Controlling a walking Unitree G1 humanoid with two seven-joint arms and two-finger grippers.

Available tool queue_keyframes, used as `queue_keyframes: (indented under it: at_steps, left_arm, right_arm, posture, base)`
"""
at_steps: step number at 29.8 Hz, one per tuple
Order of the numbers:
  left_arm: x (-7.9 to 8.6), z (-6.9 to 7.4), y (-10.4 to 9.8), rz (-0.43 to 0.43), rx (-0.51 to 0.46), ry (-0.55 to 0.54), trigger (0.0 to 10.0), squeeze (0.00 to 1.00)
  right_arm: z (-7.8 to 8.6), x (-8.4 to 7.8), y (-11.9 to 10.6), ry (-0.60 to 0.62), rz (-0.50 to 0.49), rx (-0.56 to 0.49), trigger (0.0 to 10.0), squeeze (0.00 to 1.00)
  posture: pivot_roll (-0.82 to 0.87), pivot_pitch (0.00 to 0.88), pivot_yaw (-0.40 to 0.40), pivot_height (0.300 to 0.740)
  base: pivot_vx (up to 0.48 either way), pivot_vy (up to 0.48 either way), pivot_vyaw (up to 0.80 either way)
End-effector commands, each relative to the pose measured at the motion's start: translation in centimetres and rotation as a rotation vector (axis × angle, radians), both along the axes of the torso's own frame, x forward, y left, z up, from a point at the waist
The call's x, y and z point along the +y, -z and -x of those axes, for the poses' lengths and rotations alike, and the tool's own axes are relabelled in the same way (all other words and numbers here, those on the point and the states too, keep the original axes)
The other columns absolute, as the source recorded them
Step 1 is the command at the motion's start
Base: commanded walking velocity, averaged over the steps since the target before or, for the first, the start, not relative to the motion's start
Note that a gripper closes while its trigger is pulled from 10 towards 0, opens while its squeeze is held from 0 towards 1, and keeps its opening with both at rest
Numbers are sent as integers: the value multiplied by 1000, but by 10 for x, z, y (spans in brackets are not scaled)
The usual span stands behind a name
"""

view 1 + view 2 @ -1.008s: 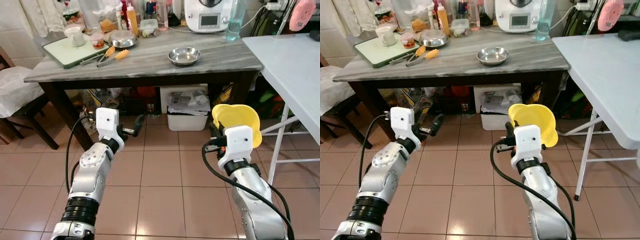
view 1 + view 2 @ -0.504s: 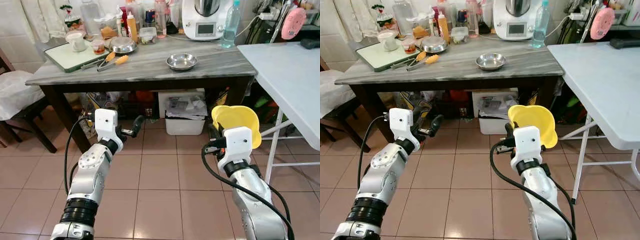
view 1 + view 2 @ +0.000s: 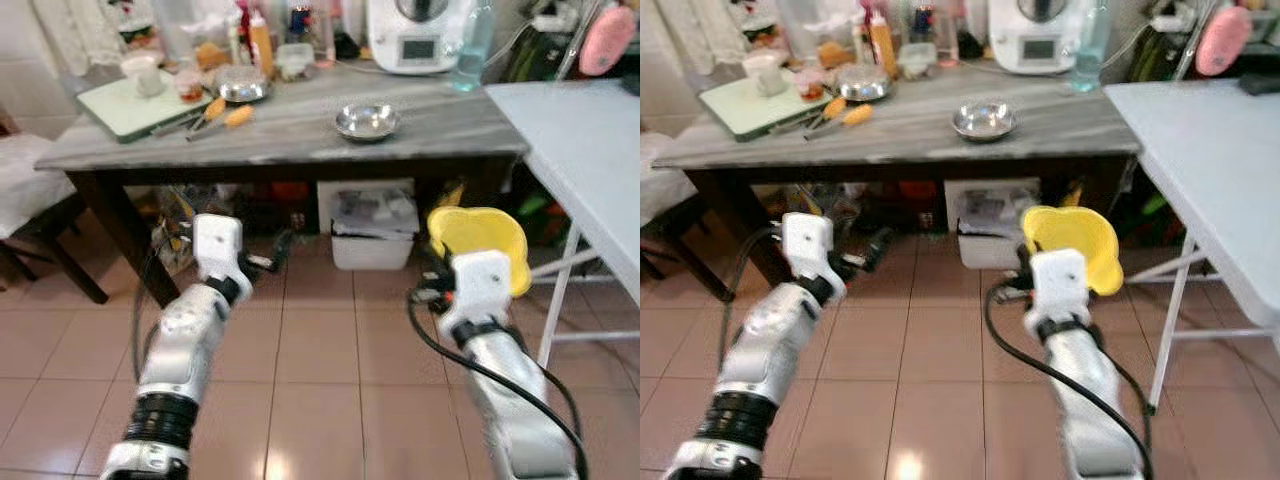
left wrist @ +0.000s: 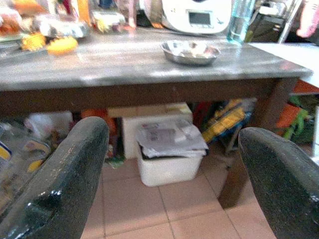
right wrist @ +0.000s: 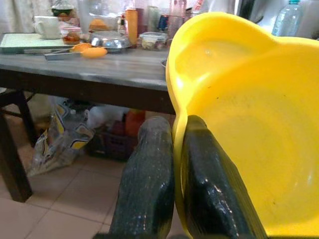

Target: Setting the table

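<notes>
My right gripper is shut on the rim of a yellow plastic bowl, held a little above table height, right of centre. The bowl is pinched between both black fingers. My left gripper is open and holds nothing, its fingers pointing at the space under the dark table. A small steel bowl sits on the grey marble-topped table ahead. A white folding table stands at the right.
The far table carries a green cutting board with a cup, orange-handled tongs, a steel dish, bottles and a white appliance. A white bin and bags sit underneath. A chair stands at the left.
The whole view has shifted and blurred slightly as the camera moved; the table now sits a little lower in frame. Both arms hold the same pose, the bowl still gripped.
</notes>
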State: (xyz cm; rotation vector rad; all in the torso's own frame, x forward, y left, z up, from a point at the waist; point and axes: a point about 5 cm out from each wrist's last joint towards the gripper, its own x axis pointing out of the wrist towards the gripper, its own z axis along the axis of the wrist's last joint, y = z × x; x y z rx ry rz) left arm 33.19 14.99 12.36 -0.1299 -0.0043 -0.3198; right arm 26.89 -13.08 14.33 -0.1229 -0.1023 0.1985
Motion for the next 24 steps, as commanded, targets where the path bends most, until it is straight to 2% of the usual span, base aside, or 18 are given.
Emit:
queue_keyframes:
  at_steps: [1, 4, 12, 24]
  left_arm:
    - [-9, -1, -3, 1, -8, 28, 10000, 0]
    - [-9, -1, -2, 1, -7, 30, 10000, 0]
    - [-10, 0, -2, 3, -6, 37, 10000, 0]
    - [-16, -1, -8, 4, -27, 58, 10000, 0]
  right_arm:
    - [0, -7, -1, 19, 14, -10, 10000, 0]
    - [1, -6, -1, 18, 15, -12, 10000, 0]
    - [1, -6, -1, 19, 15, -9, 10000, 0]
    - [-1, -7, -1, 25, 15, -10, 10000, 0]
  posture:
    - [-124, 13, 88, 740]
    - [-124, 14, 88, 740]
    - [-126, 16, 86, 740]
    - [-126, 17, 82, 740]
  base:
    - [319, 0, 0]
    - [322, 0, 0]
    - [322, 0, 484]
    - [322, 0, 100]
